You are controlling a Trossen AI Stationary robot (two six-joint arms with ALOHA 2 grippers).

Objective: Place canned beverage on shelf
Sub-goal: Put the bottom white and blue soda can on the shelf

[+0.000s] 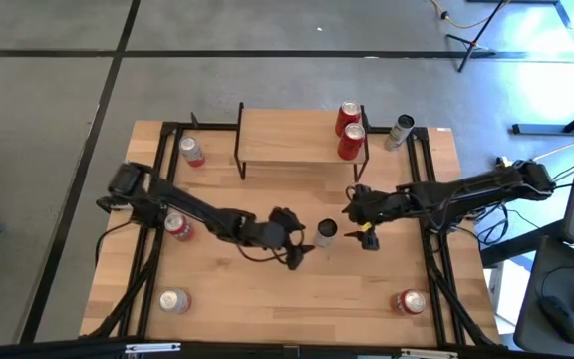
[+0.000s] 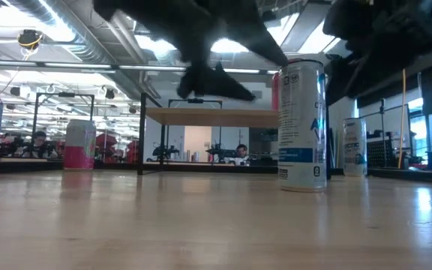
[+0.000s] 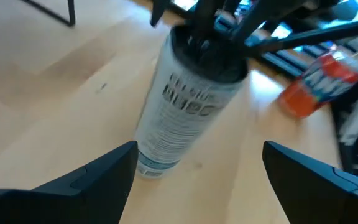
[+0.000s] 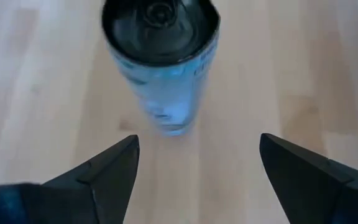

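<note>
I found the white and blue can (image 1: 327, 231) standing upright on the bare middle of the tabletop (image 1: 267, 299), between my two tools and held by neither. My left tool (image 1: 295, 242) sat just beside it on one side with its fingers (image 3: 95, 177) spread, the can showing in the gap ahead of them and clear of both. My right tool (image 1: 359, 212) hung near the can on the other side, likewise spread and empty, and from its wrist view I looked down on the can's dark top with wood showing around its base. I judged this to be the approach to a pick: both tools were wide enough to take the can, and either could close on it, so which one would do so could not be told. The shelf (image 1: 292, 140) stood at the far edge of the tabletop, well apart from the can, with two red cans (image 1: 349, 130) already on its right end and the rest of the plank free. Other cans stood about the tabletop: a red one (image 1: 191, 151) left of the shelf, a pale one (image 1: 401, 130) right of it, and more near the corners. The tabletop was light wood, level and dry. Beyond it lay an open workshop with ceiling lights, stands, and people seated far off.
</note>
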